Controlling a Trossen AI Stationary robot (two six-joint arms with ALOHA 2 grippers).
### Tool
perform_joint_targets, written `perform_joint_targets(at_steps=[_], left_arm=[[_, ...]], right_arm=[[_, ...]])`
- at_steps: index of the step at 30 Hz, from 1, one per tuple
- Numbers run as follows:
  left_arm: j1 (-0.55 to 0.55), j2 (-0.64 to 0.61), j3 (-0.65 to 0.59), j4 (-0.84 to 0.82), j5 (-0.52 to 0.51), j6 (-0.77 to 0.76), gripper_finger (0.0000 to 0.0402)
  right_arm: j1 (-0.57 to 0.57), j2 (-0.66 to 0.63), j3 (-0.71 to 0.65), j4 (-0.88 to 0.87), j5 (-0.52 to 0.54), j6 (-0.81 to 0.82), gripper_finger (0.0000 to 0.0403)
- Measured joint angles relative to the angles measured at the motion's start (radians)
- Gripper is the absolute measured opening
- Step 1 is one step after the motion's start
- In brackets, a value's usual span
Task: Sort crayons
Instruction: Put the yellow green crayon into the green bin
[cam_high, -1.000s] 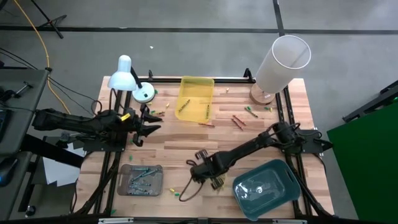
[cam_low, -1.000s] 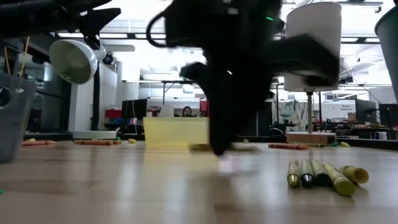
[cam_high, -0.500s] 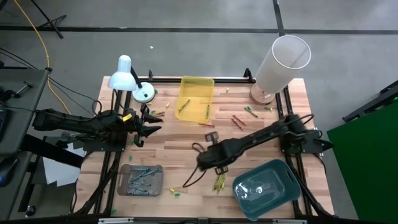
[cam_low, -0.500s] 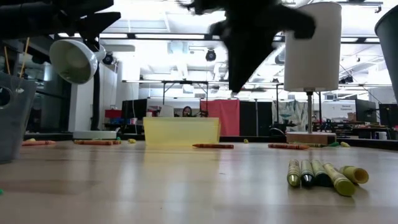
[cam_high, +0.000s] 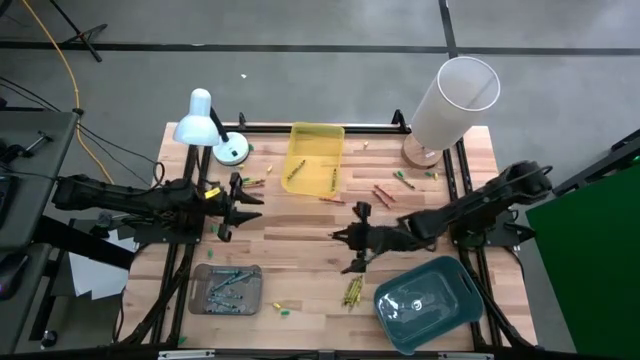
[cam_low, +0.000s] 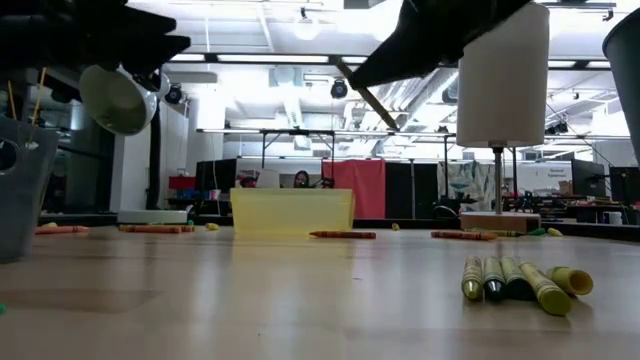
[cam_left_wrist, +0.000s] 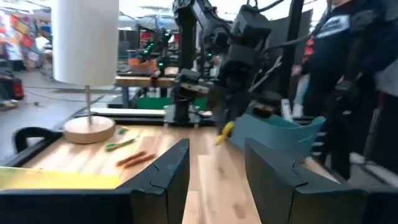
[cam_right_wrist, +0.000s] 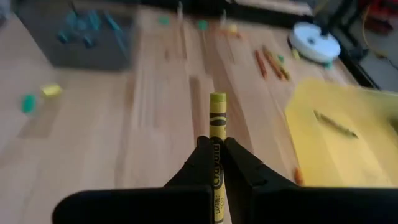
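Wood-slat table (cam_high: 300, 235), bright workshop behind, right jaws (cam_right_wrist: 216, 149) pinching yellow crayon (cam_right_wrist: 217, 118), left jaws (cam_left_wrist: 216, 163) parted, empty.

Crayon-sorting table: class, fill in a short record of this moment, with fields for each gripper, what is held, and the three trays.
right gripper: shut on a yellow crayon, raised over mid-table
left gripper: open, holding nothing, at the table's left side
yellow tray: far edge, a few crayons inside
grey tray: near left, blue and green crayons inside
teal tray: near right
loose crayons: a bunch beside the teal tray
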Motion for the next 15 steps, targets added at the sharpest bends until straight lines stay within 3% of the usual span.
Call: perform_joint_targets(at_steps=[3, 10, 15], left_arm=[[0.0, 0.0, 0.0, 0.002, -0.052, 0.016, 0.014], [0.0, 0.003, 0.0, 0.001, -0.067, 0.014, 0.014], [0.0, 0.004, 0.0, 0.001, -0.067, 0.005, 0.014]], right_arm=[[0.001, -0.025, -0.07, 0.112, -0.009, -0.015, 0.0], [0.001, -0.036, -0.05, 0.077, -0.037, -0.042, 0.0], [0.021, -0.036, 0.095, -0.125, -0.179, -0.025, 0.0]])
